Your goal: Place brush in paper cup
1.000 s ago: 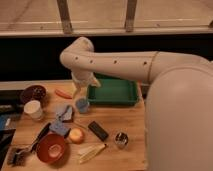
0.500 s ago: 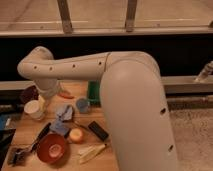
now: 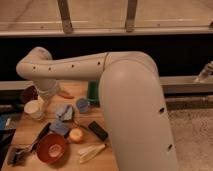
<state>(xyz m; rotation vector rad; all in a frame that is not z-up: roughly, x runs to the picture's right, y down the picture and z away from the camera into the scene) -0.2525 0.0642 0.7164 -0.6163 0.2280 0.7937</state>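
Evidently, the gripper hung well above the back left part of the light wooden table. It sat at the end of the bulky white robot arm, which reached in from the right and bent downward at its elbow. The gripper was open.

The small off-white paper cup stood upright just beside the gripper, a little nearer the camera and to its left as seen. A dark maroon bowl sat just behind the gripper on that same side. A small orange-red item lay close on the gripper's other side.

The slim black-handled brush lay flat on the table well apart from the gripper. It was much nearer the camera, past the cup, and slanted toward the front left corner, where its greyish head pointed. A round red-orange bowl rested right against the brush handle.

To the gripper's right as seen stood a blue-grey cup, with a green tray behind it. Crumpled pale blue material lay between that cup and the gripper, slightly nearer the camera. Farther forward and to the right of the gripper were a short black rectangular block and a pale yellow flat utensil.
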